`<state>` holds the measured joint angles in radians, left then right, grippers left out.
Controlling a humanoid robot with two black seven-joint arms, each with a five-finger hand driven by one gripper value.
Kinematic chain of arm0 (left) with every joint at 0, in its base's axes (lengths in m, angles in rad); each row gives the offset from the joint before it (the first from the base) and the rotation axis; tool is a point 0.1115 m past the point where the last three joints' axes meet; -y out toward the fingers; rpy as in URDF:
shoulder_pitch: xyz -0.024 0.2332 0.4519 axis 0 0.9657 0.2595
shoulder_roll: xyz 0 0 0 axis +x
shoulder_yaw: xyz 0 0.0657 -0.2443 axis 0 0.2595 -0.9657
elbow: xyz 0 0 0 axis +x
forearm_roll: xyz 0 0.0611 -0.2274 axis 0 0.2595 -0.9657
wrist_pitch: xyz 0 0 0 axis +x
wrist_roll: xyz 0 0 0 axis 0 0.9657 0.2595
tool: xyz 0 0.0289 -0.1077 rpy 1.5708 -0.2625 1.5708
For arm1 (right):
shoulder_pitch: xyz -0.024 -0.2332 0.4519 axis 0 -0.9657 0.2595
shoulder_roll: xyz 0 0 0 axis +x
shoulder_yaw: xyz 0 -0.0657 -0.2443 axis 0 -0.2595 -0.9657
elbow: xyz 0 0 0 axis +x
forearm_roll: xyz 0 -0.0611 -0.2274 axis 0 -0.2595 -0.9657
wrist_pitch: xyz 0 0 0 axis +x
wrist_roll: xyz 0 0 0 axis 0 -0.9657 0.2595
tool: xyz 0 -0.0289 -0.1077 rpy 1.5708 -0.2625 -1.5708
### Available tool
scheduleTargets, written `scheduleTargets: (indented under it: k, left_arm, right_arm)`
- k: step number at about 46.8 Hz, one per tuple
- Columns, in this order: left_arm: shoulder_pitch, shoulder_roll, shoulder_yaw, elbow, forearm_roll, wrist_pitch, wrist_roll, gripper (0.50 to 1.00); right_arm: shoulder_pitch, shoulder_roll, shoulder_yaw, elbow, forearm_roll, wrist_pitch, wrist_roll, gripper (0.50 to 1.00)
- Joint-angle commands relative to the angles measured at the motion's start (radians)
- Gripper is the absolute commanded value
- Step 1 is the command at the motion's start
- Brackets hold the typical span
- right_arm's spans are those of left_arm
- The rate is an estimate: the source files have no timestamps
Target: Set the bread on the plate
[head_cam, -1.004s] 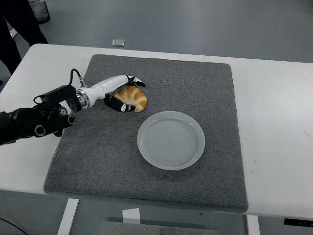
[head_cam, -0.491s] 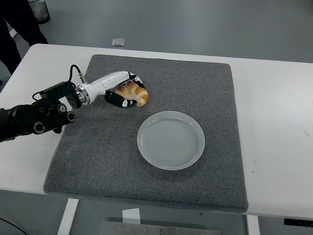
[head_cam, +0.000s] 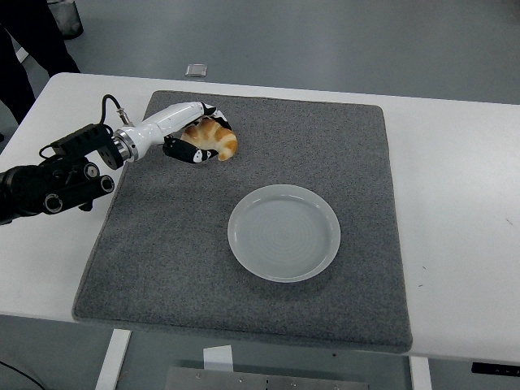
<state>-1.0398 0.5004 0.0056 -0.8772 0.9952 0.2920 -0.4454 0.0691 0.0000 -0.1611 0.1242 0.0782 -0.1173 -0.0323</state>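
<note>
A: The bread is being gripped by the left hand, fingers curled round it, at the far left of the mat.

B: And the plate?

A: Nothing is being carried on it; it is sitting well apart, nearer and to the right. The carry and the release are being judged as outstanding.
</note>
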Motion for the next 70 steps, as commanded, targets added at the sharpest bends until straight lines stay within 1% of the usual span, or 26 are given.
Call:
scheduleTargets:
  k: [1,6,14,23,28,32,39,43,47,53,55,58,62,68,70]
  left_arm:
    - [-0.026,0.033,0.002,0.000,0.003,-0.001,0.001,0.500]
    - [-0.060,0.087,0.002,-0.002,0.003,-0.002,0.001,0.500]
    - [-0.121,0.148,0.005,0.000,0.007,-0.004,0.001,0.500]
    - [-0.227,0.158,0.011,0.000,0.007,-0.027,0.001,0.500]
    - [-0.284,0.145,0.013,-0.002,0.008,-0.059,0.004,0.500]
    - [-0.315,0.130,0.013,-0.014,0.008,-0.068,0.005,0.500]
    - [-0.351,0.038,0.023,-0.028,0.008,-0.070,0.014,0.500]
    - [-0.379,0.006,0.039,-0.031,0.008,-0.070,0.017,0.500]
    - [-0.388,-0.025,0.045,-0.057,0.010,-0.068,0.019,0.500]
    - [-0.396,-0.036,0.045,-0.118,0.010,-0.063,0.024,0.500]
    - [-0.396,-0.036,0.045,-0.146,0.010,-0.060,0.036,0.500]
    - [-0.391,-0.039,0.047,-0.192,0.013,-0.051,0.046,0.500]
    - [-0.382,-0.051,0.050,-0.249,0.033,-0.034,0.047,0.500]
    - [-0.355,-0.059,0.100,-0.301,0.114,0.045,0.047,0.500]
    - [-0.341,-0.062,0.105,-0.316,0.146,0.062,0.047,0.500]
  right_arm:
    - [0.000,0.000,0.000,0.000,0.002,-0.001,0.000,0.952]
    - [0.000,0.000,0.000,0.000,0.000,0.001,0.000,0.952]
    - [0.000,0.000,0.000,0.000,0.000,0.001,0.000,0.952]
    - [0.000,0.000,0.000,0.000,0.000,0.001,0.000,0.952]
    - [0.000,0.000,0.000,0.000,0.000,-0.001,0.000,0.952]
    - [0.000,0.000,0.000,0.000,0.000,-0.001,0.000,0.952]
    - [0.000,0.000,0.000,0.000,0.000,-0.001,-0.001,0.952]
    - [0.000,0.000,0.000,0.000,0.000,-0.001,-0.001,0.952]
    - [0.000,0.000,0.000,0.000,0.000,-0.001,-0.001,0.952]
    - [0.000,0.000,0.000,0.000,0.000,-0.001,-0.001,0.952]
    - [0.000,0.000,0.000,0.000,0.000,-0.001,-0.001,0.952]
    - [0.000,0.000,0.000,0.000,0.000,-0.001,-0.001,0.952]
    - [0.000,0.000,0.000,0.000,0.000,-0.001,-0.001,0.952]
    - [0.000,0.000,0.000,0.000,0.000,-0.001,-0.001,0.952]
    - [0.000,0.000,0.000,0.000,0.000,-0.001,-0.001,0.952]
